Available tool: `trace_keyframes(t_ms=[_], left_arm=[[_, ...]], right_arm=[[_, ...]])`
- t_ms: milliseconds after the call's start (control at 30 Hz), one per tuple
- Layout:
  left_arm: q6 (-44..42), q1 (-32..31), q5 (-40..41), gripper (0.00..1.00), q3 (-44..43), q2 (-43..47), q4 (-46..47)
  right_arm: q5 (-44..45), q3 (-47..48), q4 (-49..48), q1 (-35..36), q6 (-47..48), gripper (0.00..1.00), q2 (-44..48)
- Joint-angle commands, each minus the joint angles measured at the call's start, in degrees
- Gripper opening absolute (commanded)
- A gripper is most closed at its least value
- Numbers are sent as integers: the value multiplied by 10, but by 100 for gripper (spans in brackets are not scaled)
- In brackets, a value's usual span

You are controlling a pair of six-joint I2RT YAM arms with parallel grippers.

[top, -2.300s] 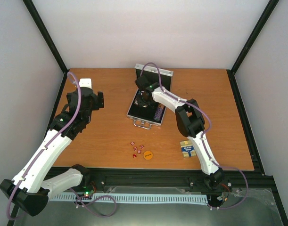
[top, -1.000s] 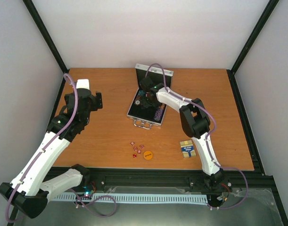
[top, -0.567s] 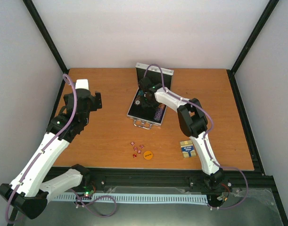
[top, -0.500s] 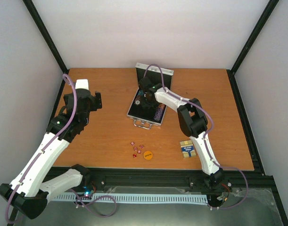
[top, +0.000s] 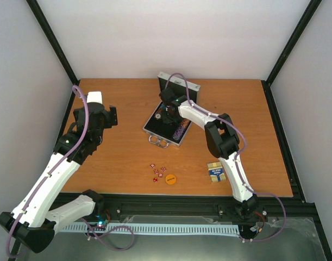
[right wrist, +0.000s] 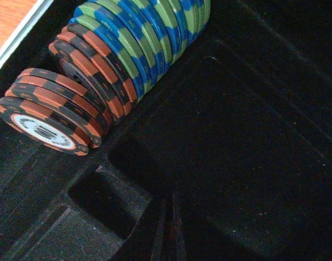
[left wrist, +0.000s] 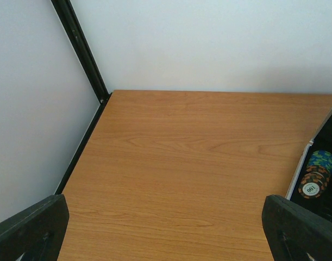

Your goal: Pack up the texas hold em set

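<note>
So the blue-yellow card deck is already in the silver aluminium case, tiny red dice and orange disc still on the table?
No: top view shows the card deck also on the table, outside the case. Dice and disc are out too.

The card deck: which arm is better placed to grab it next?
Probably right: the card deck lies beside that arm, though the right gripper is shut inside the case. The left gripper hovers far off.

We record, on the table (top: 117, 163): case (top: 154, 126) at centre towards the far edge, lid standing at its far end; chips (right wrist: 127, 60) in rows inside, along both side walls (leaning on one another). Nearer the arm bases: dice (top: 157, 171), disc (top: 170, 178) just right of them, card deck (top: 215, 171) farther right.
</note>
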State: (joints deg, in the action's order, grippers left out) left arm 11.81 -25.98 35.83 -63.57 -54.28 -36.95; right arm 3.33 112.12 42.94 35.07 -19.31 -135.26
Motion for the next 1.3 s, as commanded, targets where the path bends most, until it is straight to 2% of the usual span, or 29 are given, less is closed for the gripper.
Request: trace_keyframes(t_ms=[0, 467, 833, 1267], left_arm=[[6, 3, 6, 100, -12, 4, 0], [12, 3, 1, 100, -11, 6, -1], [15, 3, 4, 100, -6, 9, 0], [9, 3, 4, 100, -4, 1, 8]], right_arm=[[15, 0, 20, 0, -1, 3, -4], [-47, -22, -2, 0, 41, 3, 54], [-107, -7, -17, 11, 134, 3, 72], [-117, 112, -20, 36, 223, 3, -4]])
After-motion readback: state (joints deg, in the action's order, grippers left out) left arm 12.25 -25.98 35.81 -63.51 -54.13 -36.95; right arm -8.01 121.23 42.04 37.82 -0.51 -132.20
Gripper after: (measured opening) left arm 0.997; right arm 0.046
